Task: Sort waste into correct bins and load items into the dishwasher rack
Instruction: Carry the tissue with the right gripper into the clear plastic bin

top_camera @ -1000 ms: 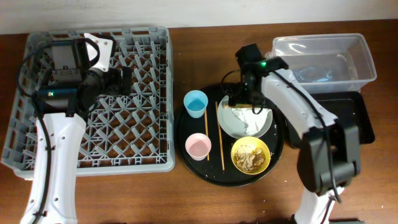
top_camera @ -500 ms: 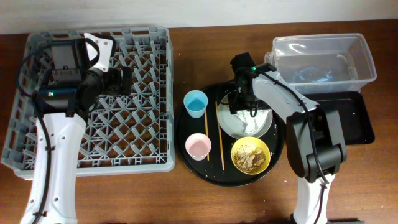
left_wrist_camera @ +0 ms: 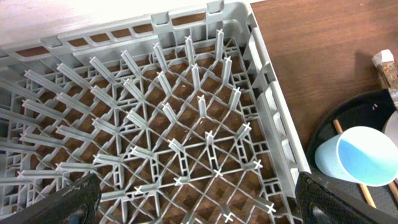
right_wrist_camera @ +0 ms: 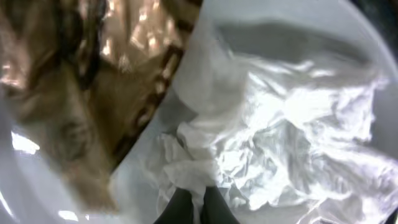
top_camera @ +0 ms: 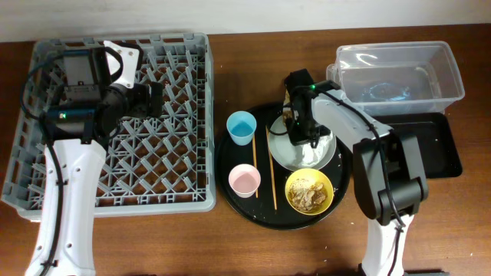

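The crumpled white paper napkin lies on the pale grey round plate, right of centre in the overhead view. The plate sits on the large round black tray. In the right wrist view the napkin fills the middle and right of the frame, with the brown-and-gold snack wrapper beside it on the upper left, a strip of bare plate between its edge and the paper.

The right gripper is down over the middle of the plate. Its two dark fingertips show at the bottom edge of the wrist view, close together against the napkin's folds. I cannot tell whether any paper is caught between them.

On the same round tray stand the yellow bowl with brownish food scraps, the small pink cup, the small light-blue cup, and the wooden chopsticks lying just left of the plate.

The clear plastic tub is at upper right, and the shallow black rectangular tray sits just below it.

The left gripper hangs over the grey dishwasher rack at the left of the frame, its jaws wide apart and holding nothing.
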`<state>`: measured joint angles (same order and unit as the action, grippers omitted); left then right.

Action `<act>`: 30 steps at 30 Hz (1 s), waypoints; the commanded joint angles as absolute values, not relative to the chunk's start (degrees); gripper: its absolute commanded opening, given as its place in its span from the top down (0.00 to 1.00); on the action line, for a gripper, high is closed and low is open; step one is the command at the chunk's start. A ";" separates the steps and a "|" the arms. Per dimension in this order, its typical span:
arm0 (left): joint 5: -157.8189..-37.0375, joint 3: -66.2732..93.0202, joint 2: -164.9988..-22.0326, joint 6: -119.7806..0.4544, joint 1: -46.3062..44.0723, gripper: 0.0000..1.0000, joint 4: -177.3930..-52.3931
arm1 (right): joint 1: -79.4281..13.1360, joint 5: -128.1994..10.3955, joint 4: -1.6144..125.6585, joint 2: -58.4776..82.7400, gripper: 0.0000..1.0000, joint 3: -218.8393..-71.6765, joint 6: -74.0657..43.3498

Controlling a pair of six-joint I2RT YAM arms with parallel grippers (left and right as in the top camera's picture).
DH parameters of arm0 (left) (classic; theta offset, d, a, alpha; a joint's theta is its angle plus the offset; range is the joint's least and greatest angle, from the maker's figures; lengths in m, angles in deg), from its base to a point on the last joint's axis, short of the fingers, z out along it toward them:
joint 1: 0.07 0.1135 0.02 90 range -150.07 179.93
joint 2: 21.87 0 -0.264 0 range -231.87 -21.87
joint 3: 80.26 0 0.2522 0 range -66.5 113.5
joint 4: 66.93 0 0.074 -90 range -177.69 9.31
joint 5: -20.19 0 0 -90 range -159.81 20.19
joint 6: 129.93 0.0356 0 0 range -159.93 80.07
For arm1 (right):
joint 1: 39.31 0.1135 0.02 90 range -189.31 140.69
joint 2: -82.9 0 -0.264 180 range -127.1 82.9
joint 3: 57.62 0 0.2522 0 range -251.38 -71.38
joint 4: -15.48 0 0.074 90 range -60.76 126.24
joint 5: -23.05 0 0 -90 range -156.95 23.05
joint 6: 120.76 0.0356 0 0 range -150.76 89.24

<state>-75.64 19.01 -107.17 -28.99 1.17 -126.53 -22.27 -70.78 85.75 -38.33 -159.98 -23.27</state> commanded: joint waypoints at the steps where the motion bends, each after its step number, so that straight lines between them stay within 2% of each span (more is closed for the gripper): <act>1: -76.47 20.48 -107.47 -28.46 0.95 0.00 -126.47 | -22.08 -71.48 92.89 -37.43 0.96 -168.90 -23.47; 7: -76.47 20.48 -107.47 -28.46 0.95 0.00 -126.47 | -22.12 -71.52 111.78 -34.85 0.96 -188.65 -23.49; 12: -76.47 20.48 -107.47 -28.46 0.95 0.01 -126.47 | -23.06 -71.68 117.90 -34.78 0.96 -200.35 -23.47; 18: -76.47 20.48 -107.47 -28.46 0.95 0.01 -126.47 | -32.33 -72.11 116.76 -34.76 0.96 -207.98 -23.23; 25: -76.47 20.48 -107.47 -28.46 0.95 0.00 -126.47 | -42.77 -71.96 99.85 -37.41 0.96 -207.12 -23.23; 28: -76.47 20.48 -107.47 -28.46 0.95 0.00 -126.47 | -43.74 -71.96 98.14 -41.15 0.96 -207.12 -23.23; 29: -76.47 20.48 -107.47 -28.46 0.95 0.00 -126.47 | -43.85 -71.96 98.27 -42.35 0.91 -207.12 -23.23; 30: -76.47 20.48 -107.47 -28.46 0.95 0.00 -126.47 | -43.89 -71.96 98.67 -43.35 0.78 -207.12 -23.23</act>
<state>-75.66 19.12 -107.17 -28.99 1.17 -126.58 -43.69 -71.59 98.12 -39.22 -206.62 -23.49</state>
